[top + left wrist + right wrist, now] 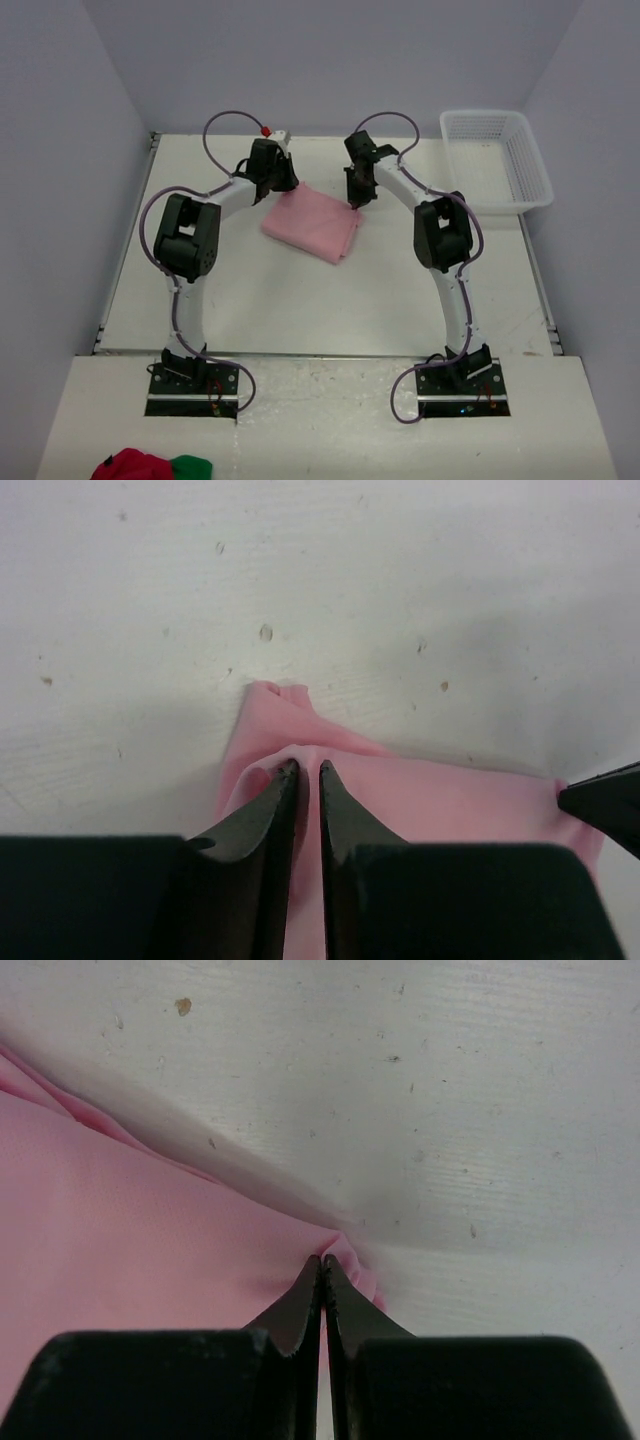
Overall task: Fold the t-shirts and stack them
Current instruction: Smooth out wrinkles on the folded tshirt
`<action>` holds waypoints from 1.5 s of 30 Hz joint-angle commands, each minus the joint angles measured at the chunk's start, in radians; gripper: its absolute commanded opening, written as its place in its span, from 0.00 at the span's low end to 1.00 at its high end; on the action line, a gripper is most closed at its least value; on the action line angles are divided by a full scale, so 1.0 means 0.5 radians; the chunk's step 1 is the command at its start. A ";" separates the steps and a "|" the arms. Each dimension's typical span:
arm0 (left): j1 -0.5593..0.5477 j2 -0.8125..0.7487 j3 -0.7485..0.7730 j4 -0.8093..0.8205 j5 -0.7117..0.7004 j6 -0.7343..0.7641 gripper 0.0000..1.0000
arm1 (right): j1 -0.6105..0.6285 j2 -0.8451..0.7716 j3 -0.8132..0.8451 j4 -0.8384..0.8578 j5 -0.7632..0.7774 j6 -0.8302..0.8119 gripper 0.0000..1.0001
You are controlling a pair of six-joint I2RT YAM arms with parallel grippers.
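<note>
So there's one light pink t-shirt (312,228) on the white tabletop (300,320). It's folded into a lopsided rectangle and sits toward the far edge, roughly midway between the left and right edges. From overhead it lies at a slant, with its near corner pointing toward the right arm, and you can see stacked layers of cloth along that end. It looks like plain fabric, a bit rumpled along the far side.

Both arms reach over to it, one on each far corner. The left fingers (262,825) are down on the far left corner with just a narrow slit between them. Pink cloth shows through the gap and humps up in a small ridge right at the tips. A little flap of the shirt pokes out past them onto bare tabletop.

The right fingers (290,1312) are pressed together on the far right corner, pinching a tiny pucker of the t-shirt at the tips. The shirt's edge runs off from there in a taut line to the left.

A white plastic mesh basket (532,175) sits at the far right corner of the tabletop, well apart from the shirt. Up close the tabletop paint is speckled with small chips and brown spots. On the near ledge by the left arm's base there's a bundle of red and green fabric (150,467), partly cut off by the frame.
</note>
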 commanded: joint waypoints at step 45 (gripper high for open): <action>0.099 -0.812 -0.290 0.282 -0.133 0.103 1.00 | -0.059 -0.263 0.139 -0.109 0.381 -0.076 0.26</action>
